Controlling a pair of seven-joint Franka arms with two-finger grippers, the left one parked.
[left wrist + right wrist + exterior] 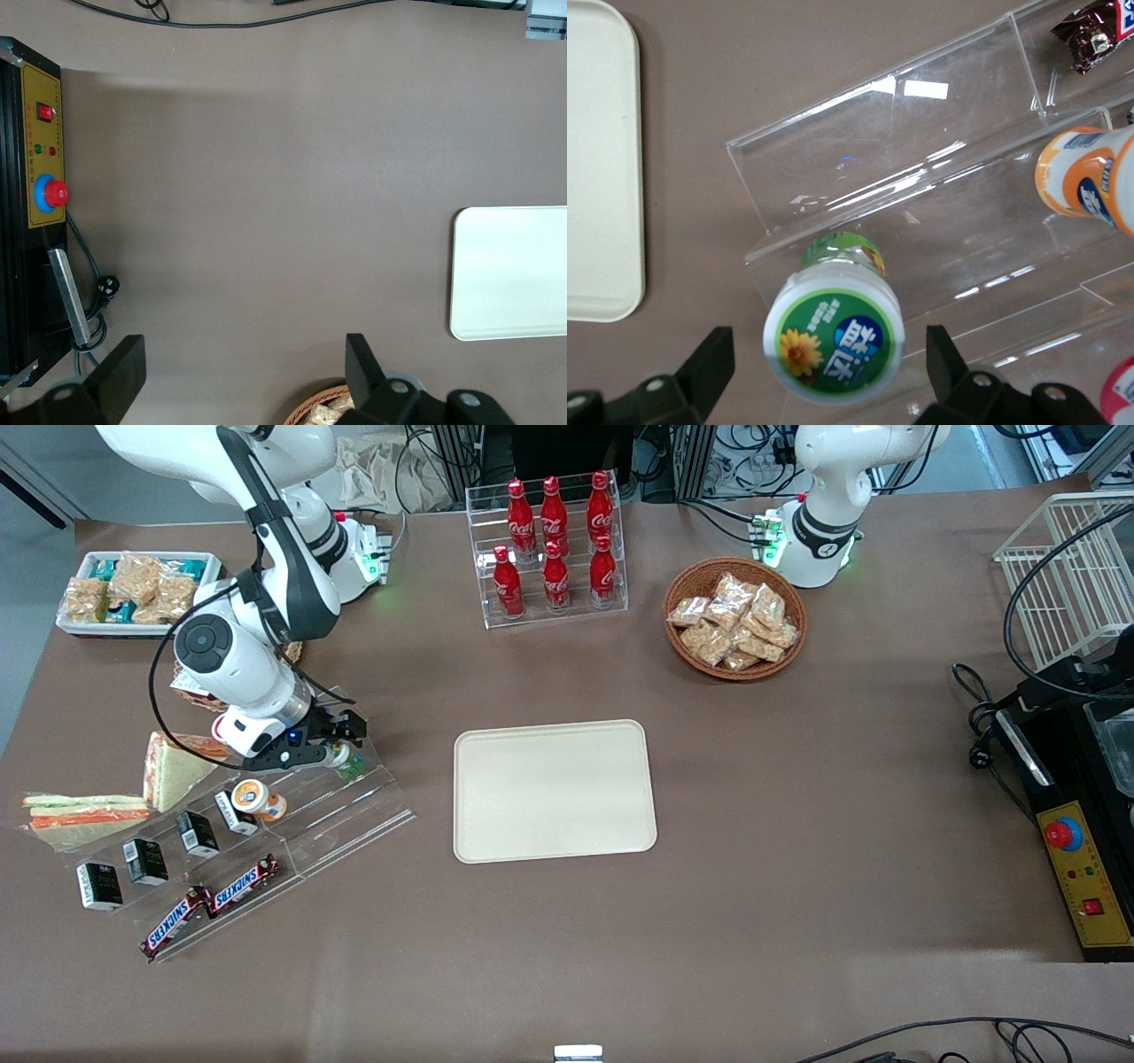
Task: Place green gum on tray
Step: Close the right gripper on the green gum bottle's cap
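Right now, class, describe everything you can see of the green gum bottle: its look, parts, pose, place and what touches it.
The green gum is a small green bottle with a round white lid carrying a green label with a yellow flower and a blue patch. It looks like plastic, lid closed. It stands on a step of the clear acrylic display stand, beside the orange-lidded bottle. The gripper is around it, one open finger on each side, neither visibly touching. The tray lies apart from it, toward the parked arm's end.
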